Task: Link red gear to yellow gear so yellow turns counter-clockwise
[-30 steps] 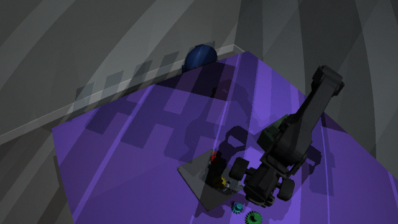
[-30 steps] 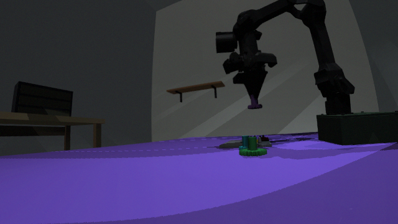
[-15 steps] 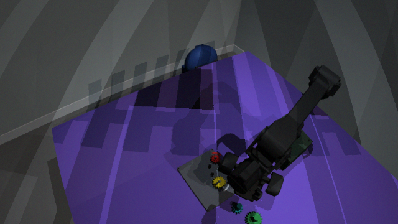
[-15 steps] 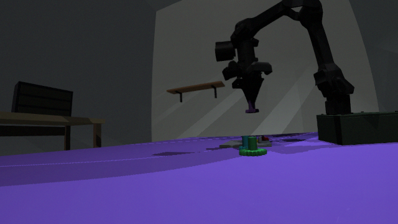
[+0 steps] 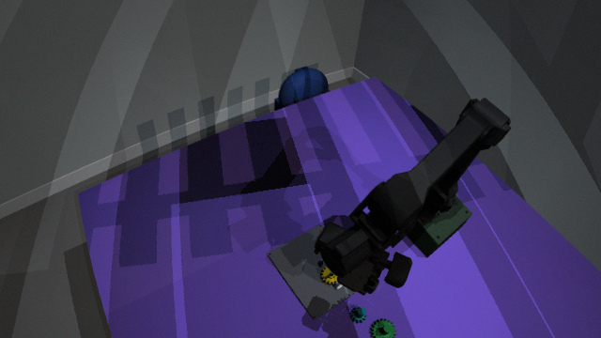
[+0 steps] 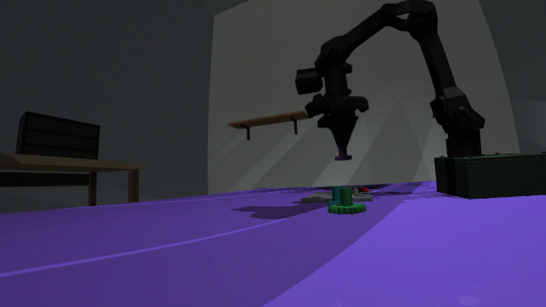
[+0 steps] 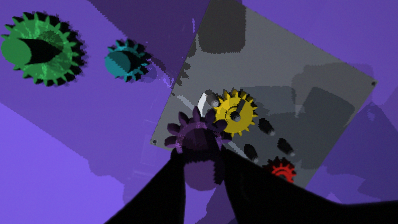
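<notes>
Wrist view: my black tapered gripper (image 5: 359,284) (image 6: 342,150) (image 7: 202,159) clamps a dark purple, blunt-toothed gear (image 6: 343,158) (image 7: 197,136) by its smooth round stem.

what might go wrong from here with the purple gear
The hand holds the purple gear high above the table. Lowered too soon, it might land on the yellow gear, which sits close by in the wrist view.

The empty pegs between the yellow and red gears stand close together, so it could go onto the wrong one and spoil the turning direction.
</notes>
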Controlling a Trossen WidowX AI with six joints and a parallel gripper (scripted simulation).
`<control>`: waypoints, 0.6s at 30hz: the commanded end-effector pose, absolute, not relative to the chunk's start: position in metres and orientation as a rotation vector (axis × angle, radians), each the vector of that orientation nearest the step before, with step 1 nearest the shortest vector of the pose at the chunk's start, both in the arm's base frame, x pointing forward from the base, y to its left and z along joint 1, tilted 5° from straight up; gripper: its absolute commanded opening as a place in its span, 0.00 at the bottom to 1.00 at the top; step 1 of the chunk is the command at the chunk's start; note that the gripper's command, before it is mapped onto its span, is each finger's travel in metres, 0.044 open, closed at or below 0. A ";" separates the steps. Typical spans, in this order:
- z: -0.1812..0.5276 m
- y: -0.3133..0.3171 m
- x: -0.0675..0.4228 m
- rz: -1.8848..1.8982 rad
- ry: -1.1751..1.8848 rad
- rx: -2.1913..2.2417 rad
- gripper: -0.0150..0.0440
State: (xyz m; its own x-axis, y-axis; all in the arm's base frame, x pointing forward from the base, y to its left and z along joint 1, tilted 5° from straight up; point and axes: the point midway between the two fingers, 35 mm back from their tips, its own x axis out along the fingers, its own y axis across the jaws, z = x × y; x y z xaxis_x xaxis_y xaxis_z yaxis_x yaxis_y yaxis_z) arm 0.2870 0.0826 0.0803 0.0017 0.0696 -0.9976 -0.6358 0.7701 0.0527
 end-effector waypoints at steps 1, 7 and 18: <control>0.075 0.074 0.289 0.586 1.483 -0.491 0.25; 0.070 0.062 0.294 0.583 1.483 -0.485 0.25; 0.061 0.038 0.300 0.588 1.483 -0.487 0.25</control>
State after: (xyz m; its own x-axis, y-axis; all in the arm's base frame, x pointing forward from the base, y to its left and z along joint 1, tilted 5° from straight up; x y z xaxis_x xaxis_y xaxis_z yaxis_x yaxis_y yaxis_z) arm 0.3000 0.0439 0.0654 0.0029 0.0679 -0.9977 -0.6323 0.7730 0.0507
